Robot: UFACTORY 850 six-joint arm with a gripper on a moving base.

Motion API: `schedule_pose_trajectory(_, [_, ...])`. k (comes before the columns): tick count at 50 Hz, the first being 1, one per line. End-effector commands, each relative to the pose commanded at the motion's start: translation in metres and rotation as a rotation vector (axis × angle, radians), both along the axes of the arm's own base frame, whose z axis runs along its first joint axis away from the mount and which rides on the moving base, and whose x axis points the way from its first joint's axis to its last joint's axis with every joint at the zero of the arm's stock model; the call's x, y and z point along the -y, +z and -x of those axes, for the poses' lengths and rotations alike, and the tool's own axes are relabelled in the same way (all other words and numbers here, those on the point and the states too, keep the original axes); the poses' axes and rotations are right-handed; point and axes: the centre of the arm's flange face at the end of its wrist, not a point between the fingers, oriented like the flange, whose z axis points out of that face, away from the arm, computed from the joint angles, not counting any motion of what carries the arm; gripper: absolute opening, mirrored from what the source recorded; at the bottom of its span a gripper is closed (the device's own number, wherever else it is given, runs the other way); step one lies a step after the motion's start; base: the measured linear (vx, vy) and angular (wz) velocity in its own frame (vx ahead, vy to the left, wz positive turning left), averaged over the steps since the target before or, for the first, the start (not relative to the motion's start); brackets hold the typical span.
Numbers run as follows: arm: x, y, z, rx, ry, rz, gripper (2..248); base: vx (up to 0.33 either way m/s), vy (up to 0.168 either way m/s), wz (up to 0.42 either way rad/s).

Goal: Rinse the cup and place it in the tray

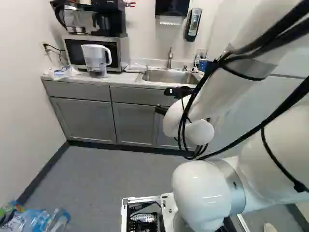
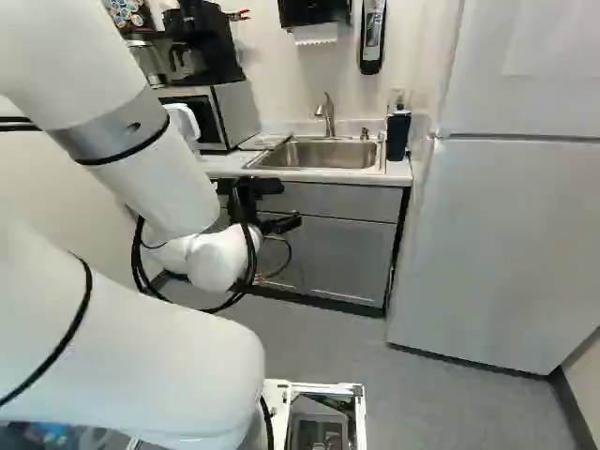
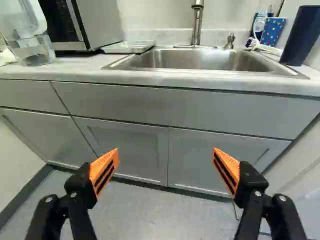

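A small kitchen is showing here, with a steel sink sitting in the countertop, a faucet rising behind it, cabinets running beneath it, a coffee maker resting on a microwave to its left, and a refrigerator standing to its right.

One sink, one faucet, one tray, one pitcher.

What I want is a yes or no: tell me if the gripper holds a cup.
No: the gripper stands open in the wrist view, with nothing between its orange pads.
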Motion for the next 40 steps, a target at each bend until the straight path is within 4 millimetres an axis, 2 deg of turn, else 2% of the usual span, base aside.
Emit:
schedule_pose_trajectory(25, [0.000, 0.006, -0.001, 0.023, 0.000, 0.000, 247, 0.000, 0.000, 0.000])
schedule_pose_trajectory(40, [0.000, 0.021, -0.014, 0.060, 0.000, 0.000, 247, 0.000, 0.000, 0.000])
